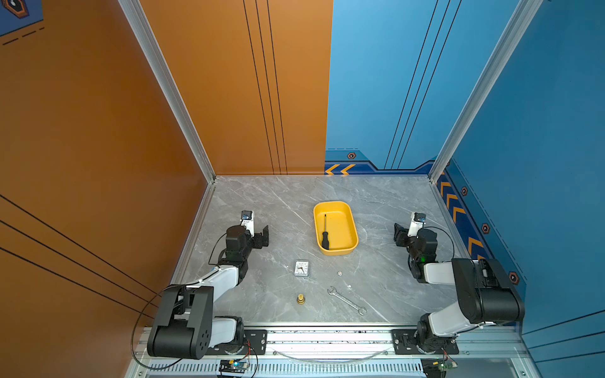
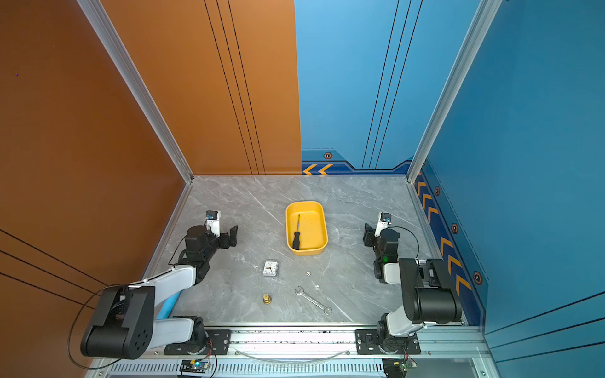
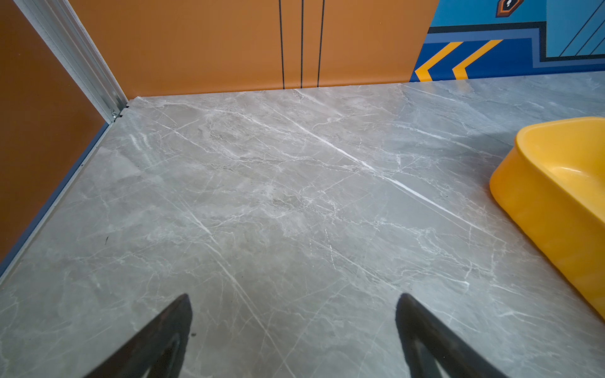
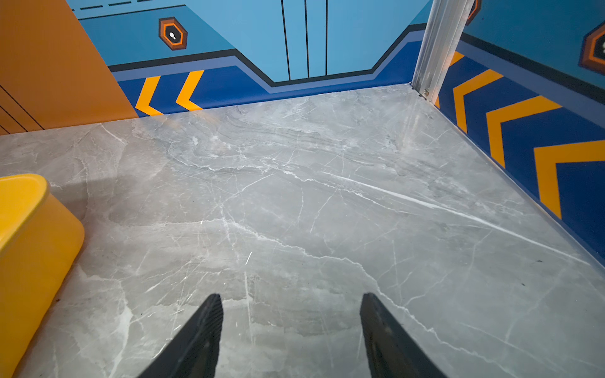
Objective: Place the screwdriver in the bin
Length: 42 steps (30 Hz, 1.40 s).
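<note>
The yellow bin stands mid-table in both top views. Inside it lies the screwdriver, black handle toward the front, thin shaft pointing to the back. My left gripper hovers well left of the bin, open, with bare marble between its fingers. My right gripper sits well right of the bin, also open and empty. A corner of the bin shows in the left wrist view, and its outer wall in the right wrist view; the screwdriver is hidden in both.
On the marble table in front of the bin lie a small clock, a tiny white die, a brass fitting and a silver wrench. Walls enclose the left, back and right sides.
</note>
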{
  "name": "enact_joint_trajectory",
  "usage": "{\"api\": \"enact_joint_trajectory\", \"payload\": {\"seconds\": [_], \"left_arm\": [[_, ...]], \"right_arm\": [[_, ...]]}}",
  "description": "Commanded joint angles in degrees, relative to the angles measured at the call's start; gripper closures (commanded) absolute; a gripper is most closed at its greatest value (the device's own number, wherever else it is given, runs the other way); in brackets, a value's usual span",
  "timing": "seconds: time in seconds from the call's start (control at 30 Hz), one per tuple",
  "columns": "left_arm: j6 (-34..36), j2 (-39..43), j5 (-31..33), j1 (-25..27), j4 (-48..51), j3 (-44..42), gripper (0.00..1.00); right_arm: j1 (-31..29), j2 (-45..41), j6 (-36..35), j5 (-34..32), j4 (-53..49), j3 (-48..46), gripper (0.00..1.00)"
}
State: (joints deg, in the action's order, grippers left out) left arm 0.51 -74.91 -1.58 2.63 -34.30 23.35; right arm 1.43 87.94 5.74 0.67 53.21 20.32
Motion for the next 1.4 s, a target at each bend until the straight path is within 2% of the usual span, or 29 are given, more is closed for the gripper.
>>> {"api": "enact_joint_trajectory", "payload": {"seconds": [0.0,0.2,0.37,0.57,0.7,0.77,0.83,0.87,0.9,0.93,1.17,1.37], "left_arm": [[1.16,-0.66,-1.22,-0.44,-2.29,-0.79,0.02],[2.11,-2.17,-0.93,-0.61,-4.4,-1.12,0.02],[2.77,-6.6,-1.57,-1.47,-7.98,-0.1,0.02],[0.77,-15.02,0.19,-2.84,-21.0,-2.44,0.02],[-0.52,-14.9,-0.69,-4.2,-20.31,-2.34,0.02],[-0.51,-14.77,-0.7,-4.16,-19.92,-2.12,0.02],[-0.51,-14.85,-0.71,-4.21,-19.97,-2.15,0.02],[-0.51,-14.83,-0.74,-4.22,-19.95,-2.17,0.02],[-0.51,-14.82,-0.71,-4.19,-19.93,-2.14,0.02],[-0.51,-14.84,-0.7,-4.19,-19.93,-2.12,0.02],[-0.67,-14.76,0.08,-4.13,-19.93,-2.15,0.02],[-0.65,-14.77,0.27,-4.13,-19.92,-2.2,0.02]], "right_arm": [[-0.46,0.74,-0.79,-1.39,2.53,-0.76,0.35],[-0.57,0.74,-0.93,-1.49,2.76,-0.8,0.35],[-0.73,0.75,-1.08,-1.63,2.73,-0.8,0.35],[-0.82,0.74,-1.17,-1.54,2.75,-0.8,0.35],[-0.89,0.74,-1.39,-1.29,1.82,-0.34,0.34],[-0.96,0.74,-1.54,-1.39,1.13,-0.03,0.31],[-1.03,0.74,-1.76,-1.37,1.02,0.03,0.22],[-1.16,0.75,-1.82,-1.46,1.02,0.06,0.16],[-1.24,0.74,-1.86,-1.5,1.02,0.03,0.03],[-1.32,0.74,-1.88,-1.82,0.89,0.05,0.0],[-2.35,0.7,-2.37,-4.55,-0.65,0.78,0.0],[-2.22,0.65,-2.32,-4.1,-1.0,1.04,0.0]]}}
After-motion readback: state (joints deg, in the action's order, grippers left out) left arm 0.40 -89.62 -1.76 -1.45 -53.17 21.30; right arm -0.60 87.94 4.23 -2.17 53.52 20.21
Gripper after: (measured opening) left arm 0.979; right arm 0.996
